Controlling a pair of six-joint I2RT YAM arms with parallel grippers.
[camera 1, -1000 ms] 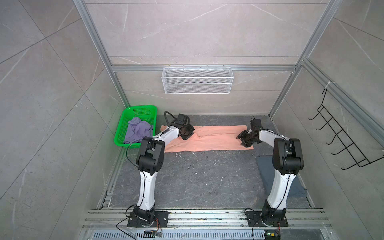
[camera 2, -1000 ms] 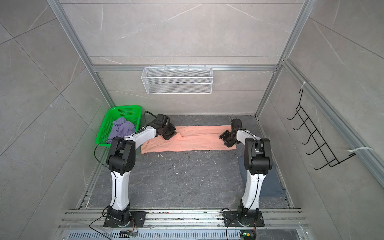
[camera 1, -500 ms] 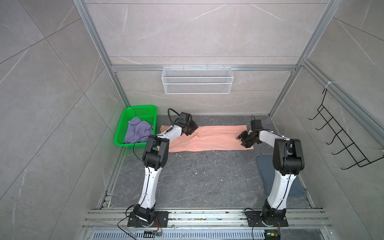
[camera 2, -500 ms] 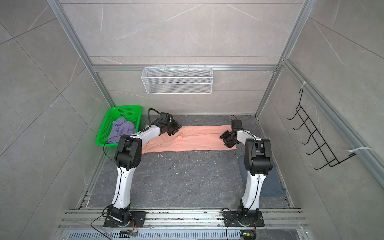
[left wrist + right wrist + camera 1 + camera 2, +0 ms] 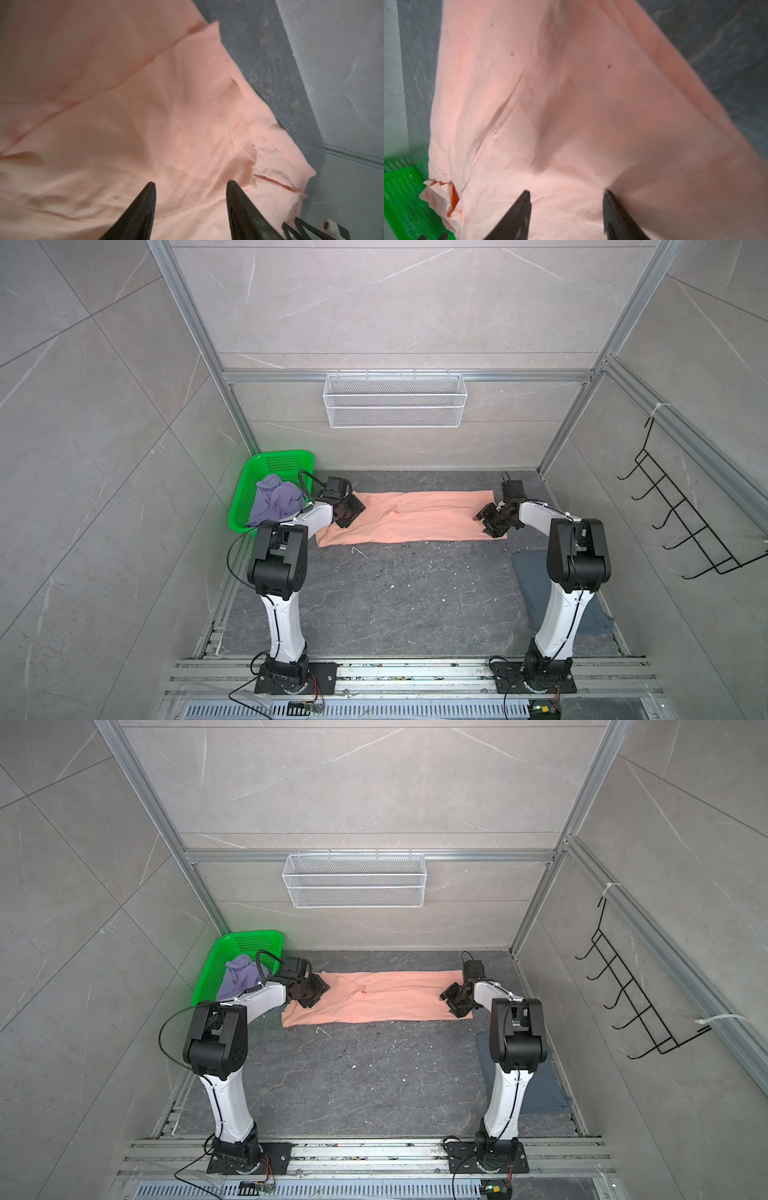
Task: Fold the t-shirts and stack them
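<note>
The peach-pink t-shirt (image 5: 415, 516) (image 5: 382, 998) lies as a long folded strip across the back of the table. My left gripper (image 5: 352, 511) (image 5: 314, 990) hovers over its left end, open, with only cloth (image 5: 145, 124) below the fingers (image 5: 191, 184). Over the right end my right gripper (image 5: 487, 521) (image 5: 452, 1001) is open too, nothing between its fingers (image 5: 566, 192), cloth (image 5: 550, 104) beneath. A lavender t-shirt (image 5: 276, 499) (image 5: 239, 975) sits crumpled in the basket. A slate blue-grey t-shirt (image 5: 536, 572) (image 5: 548, 1085) lies flat behind the right arm.
A green perforated basket (image 5: 286, 454) (image 5: 249, 936) (image 5: 402, 197) stands at the back left against the wall. A white wire shelf (image 5: 395, 400) hangs on the back wall and a black hook rack (image 5: 681, 522) on the right wall. Dark table (image 5: 395, 593) stretches in front.
My left gripper has opened, letting go of the peach shirt's left end, and has drawn back leftward and nearer. The right arm has stayed in place, still open.
</note>
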